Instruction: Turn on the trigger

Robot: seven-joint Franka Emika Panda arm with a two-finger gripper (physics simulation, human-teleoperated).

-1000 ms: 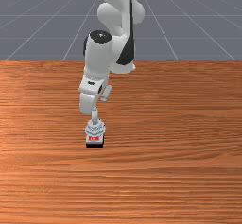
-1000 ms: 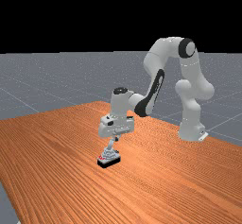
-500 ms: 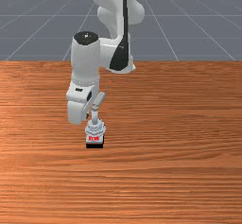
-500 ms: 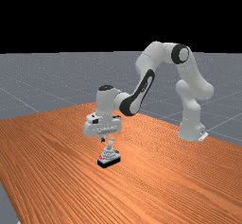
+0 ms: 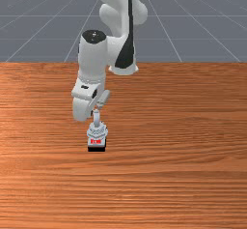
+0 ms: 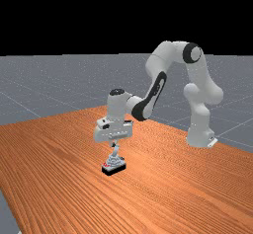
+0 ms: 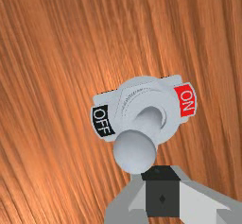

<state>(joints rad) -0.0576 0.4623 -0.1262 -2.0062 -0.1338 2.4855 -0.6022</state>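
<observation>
Switch (image 7: pixel 137 87) on wood table (image 6: pixel 59 178), well in from visible edges, wood all round, gripper (image 6: pixel 114 144) closed, nothing held, just beside lever (image 7: pixel 134 151), contact unclear, lever's shaft partly behind its knob, fingers (image 7: pixel 126 204) cut off by wrist view's edge

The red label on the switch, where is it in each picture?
Front view: low on the switch, just above its black bottom edge.
Far view: at the switch's end toward the far view's left, the red label.
Wrist view: the red label, across from the black OFF label.
Shared landmark: the lever.
</observation>
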